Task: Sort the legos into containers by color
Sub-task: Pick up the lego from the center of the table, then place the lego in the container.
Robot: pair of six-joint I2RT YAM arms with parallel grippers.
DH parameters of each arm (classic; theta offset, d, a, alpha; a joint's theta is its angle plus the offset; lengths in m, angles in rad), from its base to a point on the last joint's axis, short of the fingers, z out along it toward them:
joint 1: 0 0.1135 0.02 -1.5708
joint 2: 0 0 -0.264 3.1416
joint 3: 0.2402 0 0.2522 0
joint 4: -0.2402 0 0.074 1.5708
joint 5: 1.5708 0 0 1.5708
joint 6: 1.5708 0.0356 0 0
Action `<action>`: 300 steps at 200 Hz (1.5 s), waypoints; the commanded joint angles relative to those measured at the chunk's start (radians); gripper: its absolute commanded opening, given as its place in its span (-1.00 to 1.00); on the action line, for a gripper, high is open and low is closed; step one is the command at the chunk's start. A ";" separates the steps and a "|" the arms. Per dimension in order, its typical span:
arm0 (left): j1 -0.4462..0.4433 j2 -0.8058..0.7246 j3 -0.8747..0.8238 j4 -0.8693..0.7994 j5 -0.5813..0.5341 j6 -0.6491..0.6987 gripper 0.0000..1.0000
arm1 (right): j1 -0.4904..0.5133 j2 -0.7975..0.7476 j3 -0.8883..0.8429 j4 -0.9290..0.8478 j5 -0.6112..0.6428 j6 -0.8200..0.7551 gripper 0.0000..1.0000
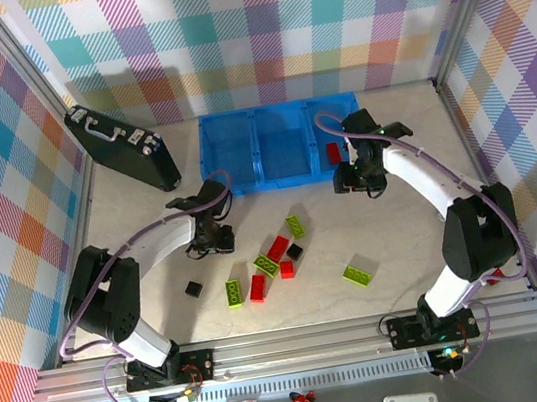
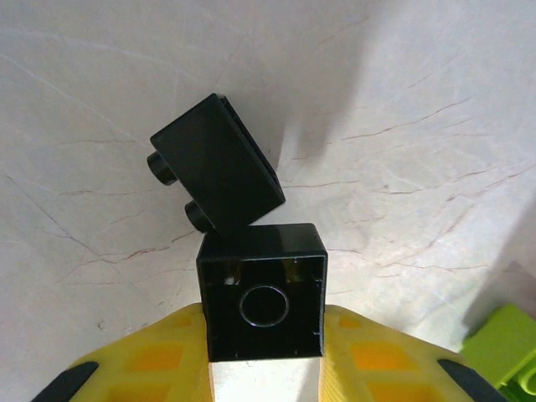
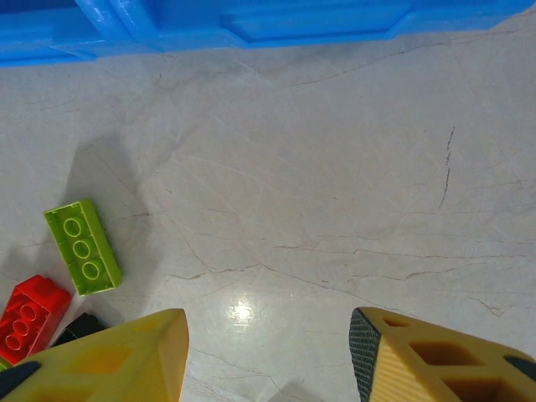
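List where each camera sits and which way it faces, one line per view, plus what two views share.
Top external: above and behind, looking down on blue tray, left arm, right arm.
Left wrist: facing down at table; left end effector grips black brick.
Right wrist: facing down at table; right end effector open.
Shared: top and right wrist both show the blue tray.

Blue three-compartment tray [image 1: 246, 186] sits far side, one red brick [image 1: 333, 153] in its right compartment. Other red, lime, black legos [image 1: 277, 249] lie scattered in front. One black brick [image 2: 261, 306] shows its hollow underside, touching a tilted second black brick [image 2: 216, 163].
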 commanded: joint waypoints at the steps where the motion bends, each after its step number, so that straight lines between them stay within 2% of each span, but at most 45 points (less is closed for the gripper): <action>1: -0.014 -0.048 0.047 -0.046 0.004 -0.012 -0.42 | 0.006 -0.032 -0.004 -0.029 -0.002 0.006 0.10; 46: -0.014 -0.050 0.115 -0.073 -0.020 0.003 -0.42 | 0.006 -0.050 -0.018 -0.029 0.000 0.008 0.10; 111: -0.012 0.064 0.298 -0.107 -0.058 0.035 -0.41 | 0.006 -0.105 -0.067 -0.035 0.021 0.016 0.10; 164: -0.002 0.193 0.479 -0.120 -0.089 0.044 -0.39 | 0.005 -0.156 -0.122 -0.037 0.023 0.034 0.10; 300: 0.113 0.598 0.916 -0.146 -0.039 0.097 -0.38 | 0.006 -0.360 -0.253 -0.101 0.042 0.103 0.11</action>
